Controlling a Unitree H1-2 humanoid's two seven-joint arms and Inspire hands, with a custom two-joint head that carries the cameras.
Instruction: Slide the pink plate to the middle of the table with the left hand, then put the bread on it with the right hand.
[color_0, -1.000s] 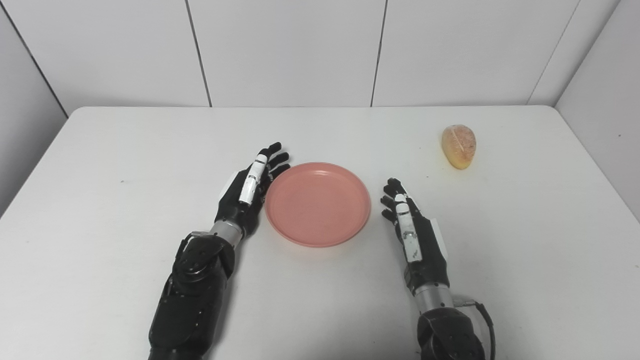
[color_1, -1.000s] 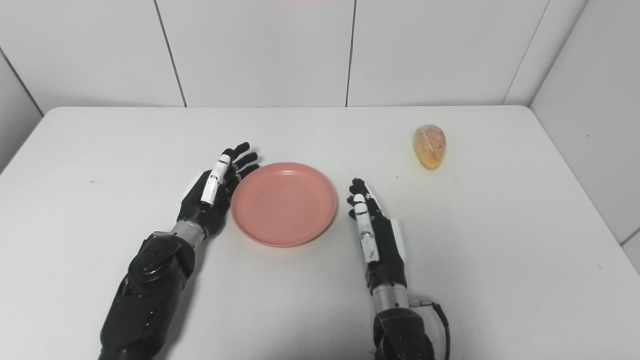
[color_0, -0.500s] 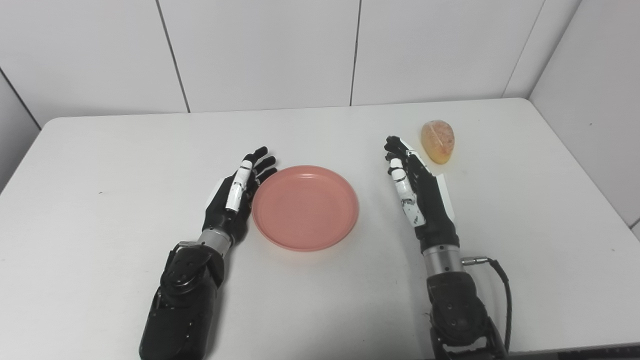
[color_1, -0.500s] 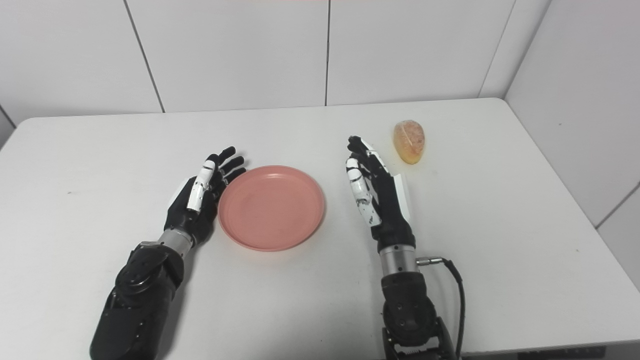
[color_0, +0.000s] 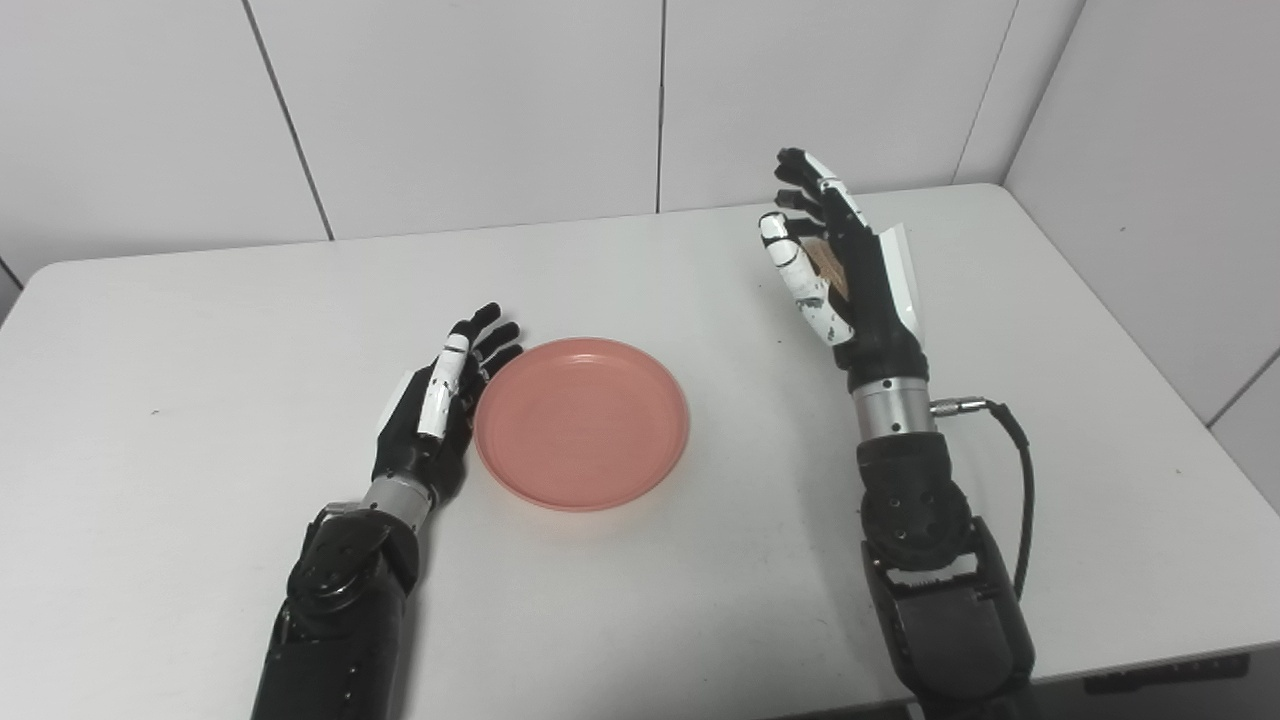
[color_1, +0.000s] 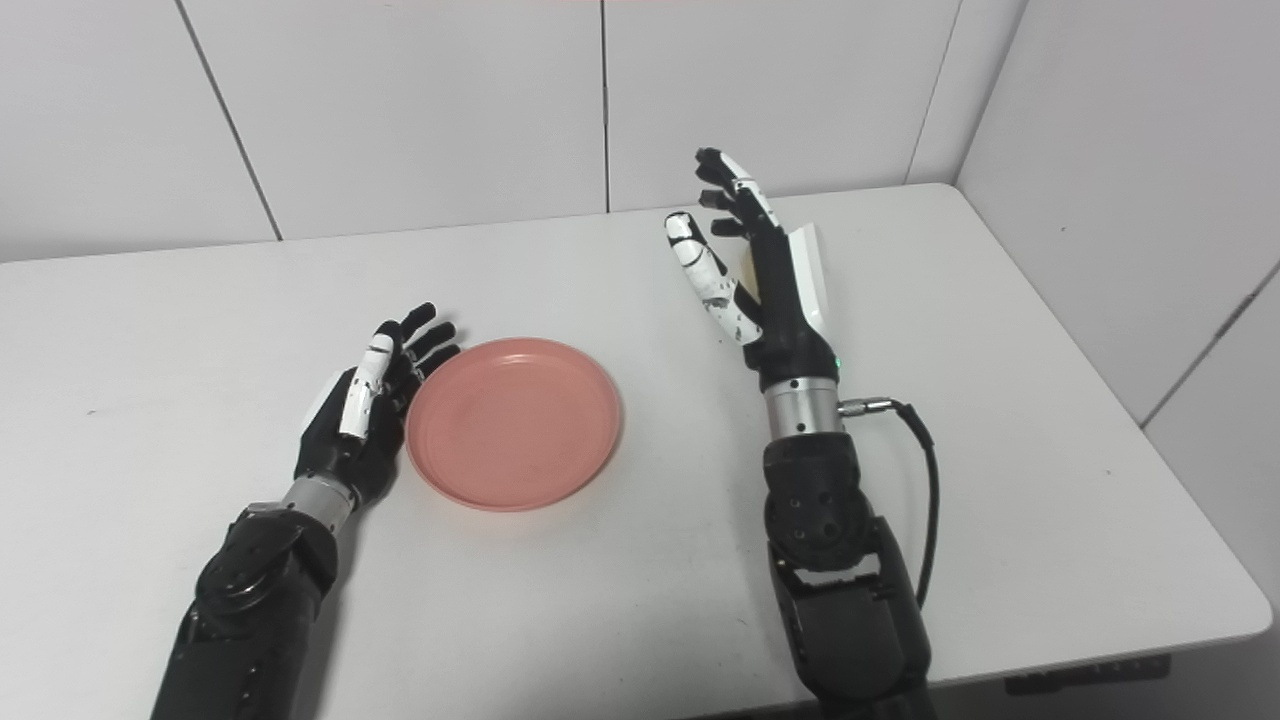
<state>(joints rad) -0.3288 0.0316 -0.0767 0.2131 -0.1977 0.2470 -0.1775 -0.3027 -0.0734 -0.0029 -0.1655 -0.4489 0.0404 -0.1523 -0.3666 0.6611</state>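
The pink plate (color_0: 582, 423) lies near the middle of the white table (color_0: 200, 330). My left hand (color_0: 440, 405) rests flat and open, its fingers along the plate's left rim. Over the far right part of the table my right hand (color_0: 835, 265) is lifted, open, fingers spread and pointing away. The bread (color_0: 826, 263) is almost wholly hidden behind that hand. Only a brown sliver shows between thumb and fingers. I cannot tell whether the hand touches it.
White wall panels (color_0: 480, 100) close the table's far side, and another wall (color_0: 1150, 150) stands along its right. The table's front right corner (color_1: 1255, 610) is in view. A black cable (color_0: 1015, 450) loops from my right wrist.
The camera has turned right and rolled slightly clockwise. My right hand has travelled forward from beside the plate to the bread and now covers it. Left hand and plate stay together.
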